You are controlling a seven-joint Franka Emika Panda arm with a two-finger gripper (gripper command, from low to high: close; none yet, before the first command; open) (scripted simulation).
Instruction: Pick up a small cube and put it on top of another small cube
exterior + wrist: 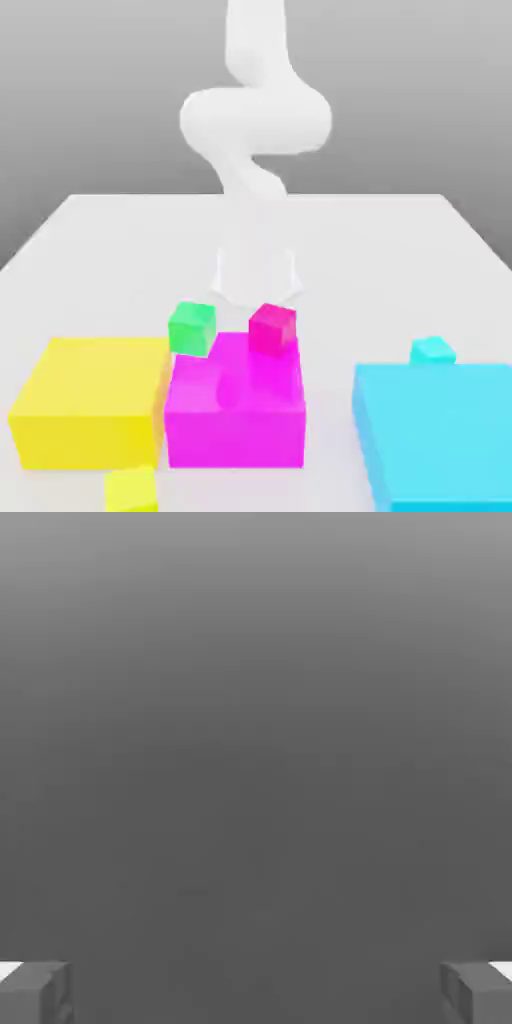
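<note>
The small cyan cube [432, 350] sits on the white table just behind the large cyan block [440, 430], at the exterior view's right. The small crimson cube [273, 328] shows at the far edge of the large magenta block [236, 415]; whether it rests on the block or behind it I cannot tell. My gripper [256, 285] is out of the exterior view; the white arm's base stands behind the crimson cube, well to the left of the cyan cube. In the hand view my gripper [256, 997] is open, its fingertips [35, 992] far apart with only grey background between them.
A small green cube [192, 327] stands left of the crimson one, by the magenta block's far corner. A large yellow block [90, 400] lies at the left, with a small yellow cube [132, 490] in front of it. The table [400, 250] stretches away behind the blocks.
</note>
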